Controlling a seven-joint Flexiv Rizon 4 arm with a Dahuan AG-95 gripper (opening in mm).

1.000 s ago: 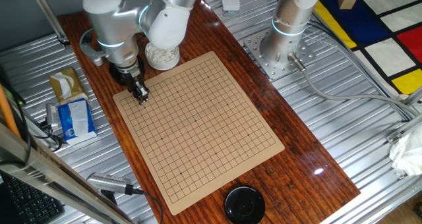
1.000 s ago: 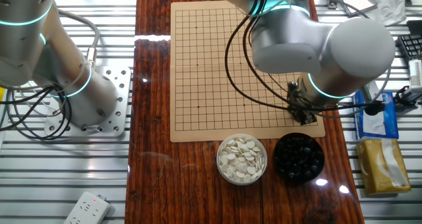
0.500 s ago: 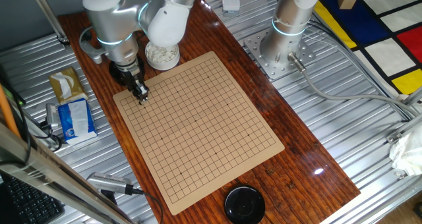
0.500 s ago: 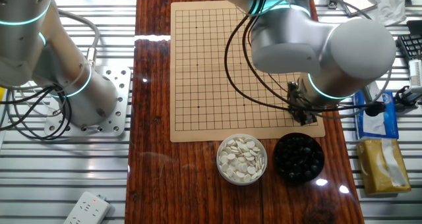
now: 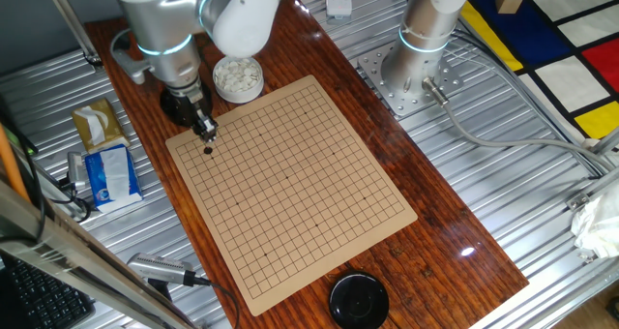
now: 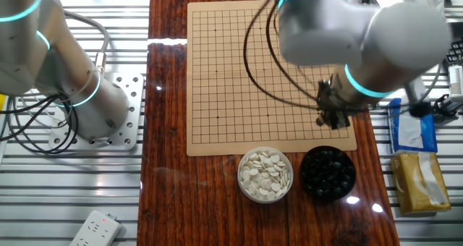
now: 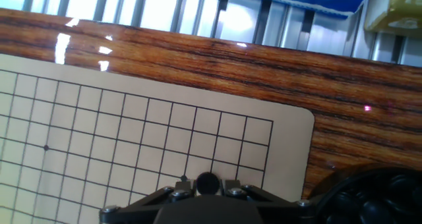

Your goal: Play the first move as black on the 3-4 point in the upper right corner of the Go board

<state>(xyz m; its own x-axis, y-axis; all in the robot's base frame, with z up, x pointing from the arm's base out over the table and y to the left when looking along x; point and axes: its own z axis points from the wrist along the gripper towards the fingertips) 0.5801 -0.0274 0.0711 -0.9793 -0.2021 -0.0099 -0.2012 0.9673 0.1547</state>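
The small black stone (image 5: 208,150) lies on the tan Go board (image 5: 300,194) on a grid crossing a few lines in from the corner nearest the bowls. It also shows in the other fixed view (image 6: 320,121) and in the hand view (image 7: 208,182). My gripper (image 5: 205,132) hangs just above the stone with its jaws slightly apart and nothing in them. In the hand view the stone sits between the two fingertips (image 7: 232,186), low in the frame. The rest of the board (image 6: 239,72) carries no stones.
A black bowl of black stones (image 6: 328,172) and a bowl of white stones (image 6: 265,175) stand just off the board's near edge. A black lid (image 5: 359,300) lies past the far end. Tissue packs (image 5: 106,174) lie beside the table. A second arm's base (image 5: 416,68) is alongside.
The gripper has risen a little off the board and left the black stone lying on the grid below it.
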